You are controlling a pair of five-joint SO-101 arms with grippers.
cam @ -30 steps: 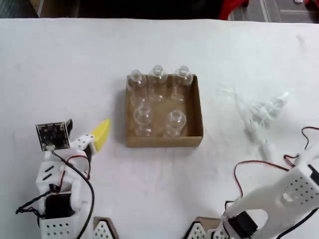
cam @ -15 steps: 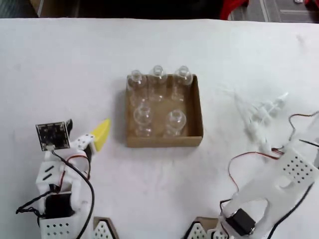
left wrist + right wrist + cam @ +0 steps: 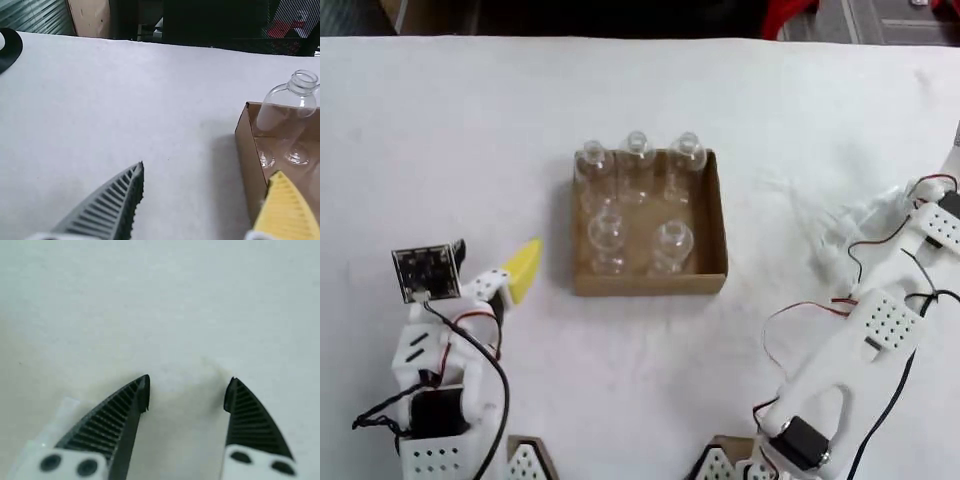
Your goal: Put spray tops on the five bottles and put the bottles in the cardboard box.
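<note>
Table: covered in white; it carries the box, the spray tops and both arms.
Cardboard box: in the middle of the table, open side up.
Bottles: all five stand upright inside the box, three along its far wall and two along its near wall. The necks are open, with no top fitted.
Spray tops: a loose pale heap on the table to the right of the box, near the right edge and apart from the box.
High view, arms: the left arm sits at the near left corner, its yellow finger pointing toward the box and stopping short of it. The right arm stretches from the near edge to the right edge, its wrist just beside the heap of tops.
Left wrist view: close up, the left gripper has a grey ribbed finger set wide apart from the yellow one. Bare cloth lies between them, and they grip nothing. One corner of the box and a clear bottle with its rim uncovered sit past the yellow finger.
Right wrist view: the right gripper has two black ribbed fingers spread well apart above white cloth, with nothing between them. A pale blurred shape lies beside one finger, too unclear to name.
</note>
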